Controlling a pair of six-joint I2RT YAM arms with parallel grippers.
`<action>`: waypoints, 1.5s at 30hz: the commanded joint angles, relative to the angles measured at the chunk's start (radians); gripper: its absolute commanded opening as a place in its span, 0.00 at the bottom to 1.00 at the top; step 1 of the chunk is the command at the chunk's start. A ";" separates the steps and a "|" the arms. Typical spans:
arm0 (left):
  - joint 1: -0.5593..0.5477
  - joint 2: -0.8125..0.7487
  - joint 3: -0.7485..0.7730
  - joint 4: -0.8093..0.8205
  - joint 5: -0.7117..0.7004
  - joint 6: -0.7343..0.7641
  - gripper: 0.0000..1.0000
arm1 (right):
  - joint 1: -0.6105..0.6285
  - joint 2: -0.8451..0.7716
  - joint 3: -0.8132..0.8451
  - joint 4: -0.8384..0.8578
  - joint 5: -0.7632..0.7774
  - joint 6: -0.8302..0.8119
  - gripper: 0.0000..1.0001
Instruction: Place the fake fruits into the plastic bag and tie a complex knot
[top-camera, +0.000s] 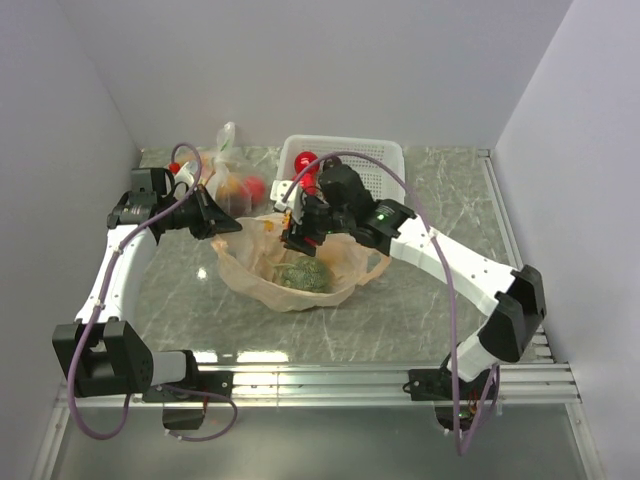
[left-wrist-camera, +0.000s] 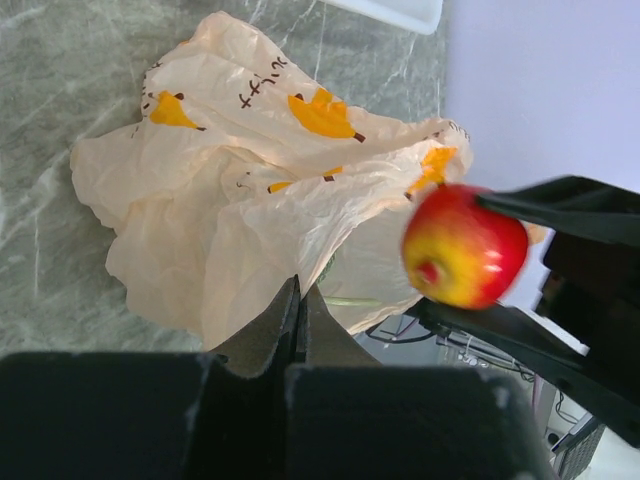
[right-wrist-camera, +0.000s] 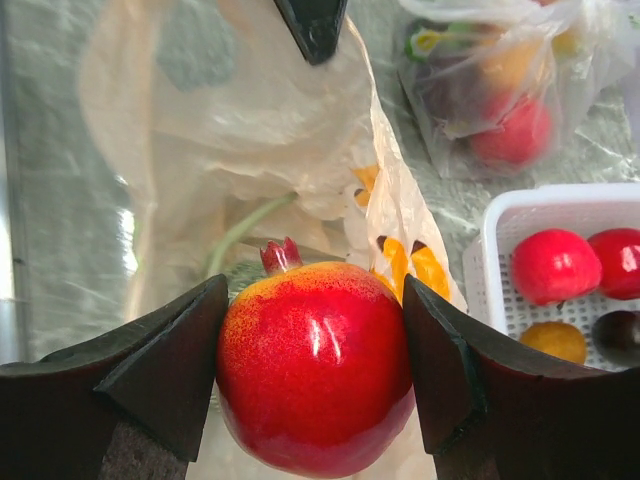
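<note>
The peach-orange plastic bag (top-camera: 290, 270) lies open at mid-table with the green netted melon (top-camera: 303, 275) inside. My left gripper (top-camera: 225, 228) is shut on the bag's left rim, and its closed tips (left-wrist-camera: 298, 300) meet the crinkled plastic (left-wrist-camera: 250, 200). My right gripper (right-wrist-camera: 315, 330) hovers over the bag's mouth, shut on a glossy red fruit (right-wrist-camera: 315, 365) with a small crown. The left wrist view shows this same fruit (left-wrist-camera: 465, 245) between the black fingers (left-wrist-camera: 560, 205). Two red fruits (right-wrist-camera: 555, 265), an orange-brown one (right-wrist-camera: 553, 340) and a dark maroon one (right-wrist-camera: 618, 332) lie in the basket.
The white basket (top-camera: 385, 160) stands at the back, just behind the right gripper. A clear bag of mixed fruits (top-camera: 235, 180) sits at the back left, close to the left arm. Grey walls close in on the left, back and right.
</note>
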 joint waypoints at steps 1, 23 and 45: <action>0.004 -0.019 0.037 0.013 0.026 -0.005 0.00 | 0.019 0.029 -0.001 0.074 0.042 -0.123 0.27; 0.126 -0.120 -0.050 -0.094 -0.159 0.079 0.00 | -0.058 -0.063 0.120 0.095 -0.109 0.196 0.99; 0.249 -0.148 -0.049 -0.137 -0.187 0.118 0.00 | -0.639 0.542 0.525 -0.078 0.393 0.334 0.90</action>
